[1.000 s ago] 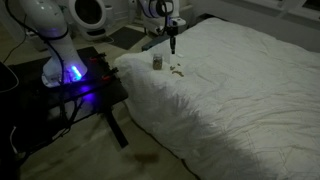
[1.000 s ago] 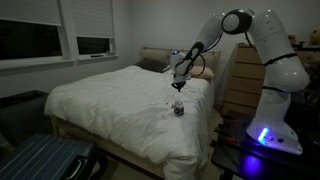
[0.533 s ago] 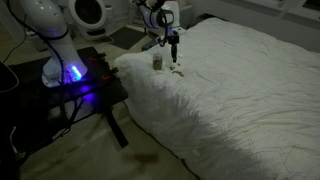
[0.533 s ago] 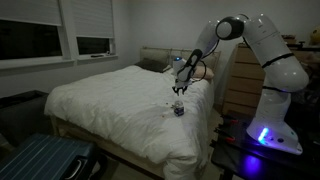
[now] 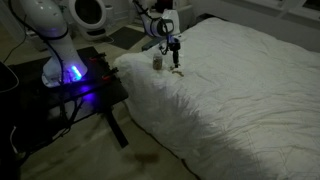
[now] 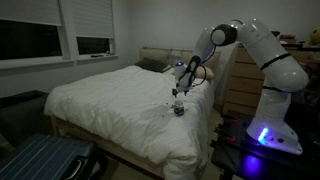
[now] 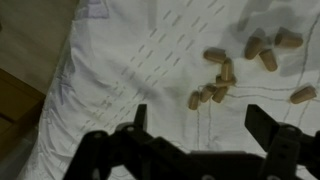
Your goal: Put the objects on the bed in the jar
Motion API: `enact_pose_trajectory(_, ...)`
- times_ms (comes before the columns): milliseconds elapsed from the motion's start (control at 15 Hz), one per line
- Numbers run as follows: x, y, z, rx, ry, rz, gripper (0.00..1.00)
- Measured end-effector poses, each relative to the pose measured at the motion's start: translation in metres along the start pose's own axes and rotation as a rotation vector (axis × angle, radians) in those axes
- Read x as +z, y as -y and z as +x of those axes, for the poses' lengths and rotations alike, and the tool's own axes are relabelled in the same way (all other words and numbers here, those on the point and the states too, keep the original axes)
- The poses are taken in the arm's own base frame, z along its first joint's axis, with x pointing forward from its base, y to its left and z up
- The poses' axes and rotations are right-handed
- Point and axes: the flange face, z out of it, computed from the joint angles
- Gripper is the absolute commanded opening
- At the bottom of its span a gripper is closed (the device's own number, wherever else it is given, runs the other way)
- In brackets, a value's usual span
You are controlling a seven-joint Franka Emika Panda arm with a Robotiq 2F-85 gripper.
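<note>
The fingers [image 7: 140, 122] stand wide apart with nothing between them, hanging low over the bed [image 7: 110, 60]. Just beyond their tips the bits [image 7: 210, 94] lie loose on the white quilted cover, a tight clump nearest and a few strays farther off, none of them touching the fingers. They look like short rounded pellets, though the dim view leaves their material unclear. I judge them light and fairly stiff, apt to roll or sink into the soft quilt, so each is best pinched across its short width, one at a time. All lie flat, and their long axes share no heading: some run up the wrist view, others slant. Farther off, in both exterior views, the jar [image 5: 157, 62] [image 6: 178, 108] stands upright near the bed's edge, just beside the arm's end.
</note>
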Motion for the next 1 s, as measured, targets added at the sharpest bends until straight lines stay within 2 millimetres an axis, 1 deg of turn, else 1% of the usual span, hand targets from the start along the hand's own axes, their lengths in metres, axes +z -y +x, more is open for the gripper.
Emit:
enact_pose_trajectory(333, 0.026, -0.001, 0.004, -0.032, -0.004, 0.031, 1.0)
enact_pose_trajectory(667, 0.051, 0.016, 0.007, -0.062, 0.026, 0.085, 1.0)
enact_pose_trajectory(1000, 0.071, 0.031, 0.01, -0.083, 0.043, 0.136, 1.0)
